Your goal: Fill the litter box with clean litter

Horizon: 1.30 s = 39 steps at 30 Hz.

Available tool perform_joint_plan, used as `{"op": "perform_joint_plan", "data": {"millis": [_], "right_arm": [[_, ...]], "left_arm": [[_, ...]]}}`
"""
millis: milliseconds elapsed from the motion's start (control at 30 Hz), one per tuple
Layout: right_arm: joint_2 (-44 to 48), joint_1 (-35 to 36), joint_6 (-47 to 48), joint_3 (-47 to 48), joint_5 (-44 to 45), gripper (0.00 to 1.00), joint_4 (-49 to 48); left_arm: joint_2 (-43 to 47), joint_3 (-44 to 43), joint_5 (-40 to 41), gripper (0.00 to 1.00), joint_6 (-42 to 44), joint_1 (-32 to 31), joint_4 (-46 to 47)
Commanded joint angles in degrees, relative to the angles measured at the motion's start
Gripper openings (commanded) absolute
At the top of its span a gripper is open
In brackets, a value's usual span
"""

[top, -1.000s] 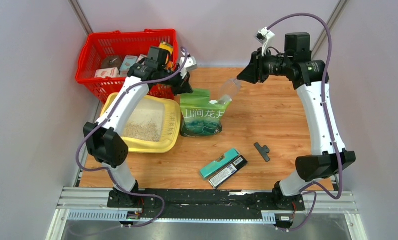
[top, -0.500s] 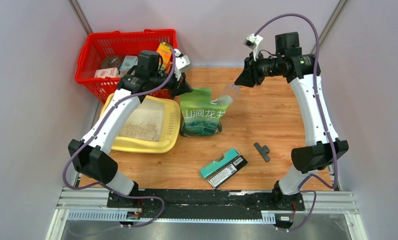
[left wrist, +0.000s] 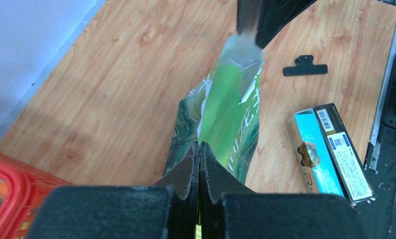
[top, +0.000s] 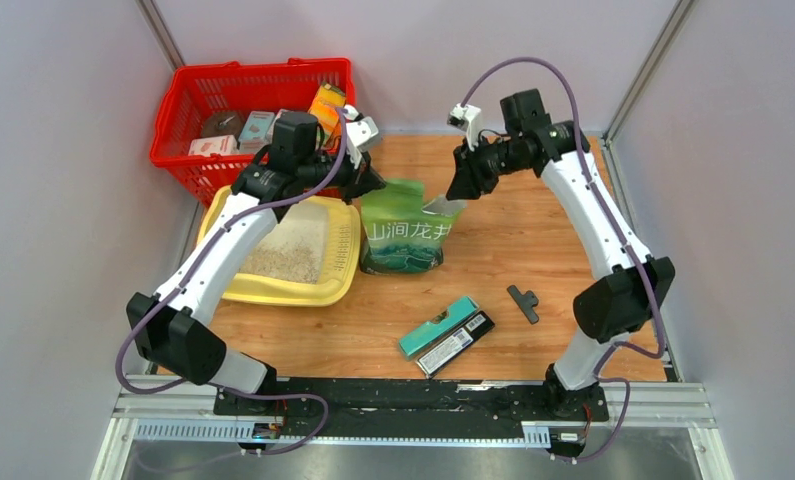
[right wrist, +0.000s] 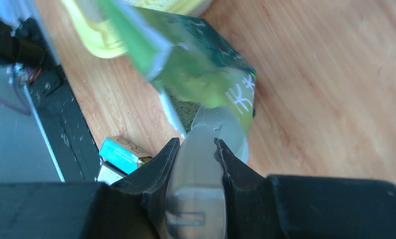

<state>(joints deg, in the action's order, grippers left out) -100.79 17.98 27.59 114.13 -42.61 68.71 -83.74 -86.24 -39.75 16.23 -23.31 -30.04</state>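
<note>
Treating clean litter (top: 285,256) as loose, spill-prone grain, we move it only in the scoop (right wrist: 199,196) our right tool (right wrist: 196,143) grips, left tool (left wrist: 199,148) pinching the lip of the limp bag (left wrist: 226,112).

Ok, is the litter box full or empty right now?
Partly filled: clean litter covers part of the litter box floor, lying well below the rim.

The litter box (top: 273,292) is pale yellow, cream inside, and the litter (top: 285,250) is sandy beige. The bag (top: 403,240) is green, printed with white characters. The basket (top: 253,66) is red mesh. The bench (top: 543,230) is orange-brown wood grain. The scoop (right wrist: 198,169) is cloudy and translucent, the clip (top: 522,302) black. There is a teal box (top: 438,327) and a black box (top: 456,343) with a white label.
</note>
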Motion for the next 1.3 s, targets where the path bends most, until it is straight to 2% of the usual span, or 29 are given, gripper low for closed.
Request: {"op": "perform_joint_plan", "data": {"millis": [0,33,100,333,433,533,700,967,1133,1267], "right_arm": [[14.71,1.44,-23.87,-16.27,17.88,0.00,-24.72],[15.79,2.58,-27.21,-19.78,19.74,0.00,-27.72],[16.85,4.43,-30.40,-20.87,25.71,0.00,-31.79],[11.50,11.63,-36.12,-17.27,47.05,0.00,-24.15],[10.53,13.04,-35.59,-21.30,50.77,0.00,-24.50],[9.21,13.57,-36.64,-25.70,50.78,0.00,-24.67],[6.84,14.63,-39.89,-29.31,46.93,0.00,-25.81],[4.12,13.23,-51.67,-31.25,21.02,0.00,-33.89],[3.94,8.49,-55.45,-29.31,10.20,0.00,-37.67],[3.94,3.48,-58.52,-27.29,7.03,0.00,-37.06]], "left_arm": [[4.81,1.59,1.51,0.00,-2.87,-0.95,6.57],[5.08,2.12,1.95,0.00,-3.57,-1.12,7.18],[5.78,3.08,2.48,0.00,-4.45,-1.73,8.15],[7.28,5.11,6.17,0.00,-6.20,-4.90,12.72],[7.02,5.64,6.79,0.00,-7.26,-5.43,14.30],[7.28,6.78,7.05,0.00,-8.49,-5.61,16.85],[7.72,8.62,7.05,0.00,-9.81,-5.69,19.14],[8.42,9.86,6.00,0.00,-9.02,-5.69,19.15],[8.33,8.89,6.52,0.00,-5.95,-5.69,16.60],[7.64,7.32,7.93,0.00,-2.61,-5.69,12.74]]}}
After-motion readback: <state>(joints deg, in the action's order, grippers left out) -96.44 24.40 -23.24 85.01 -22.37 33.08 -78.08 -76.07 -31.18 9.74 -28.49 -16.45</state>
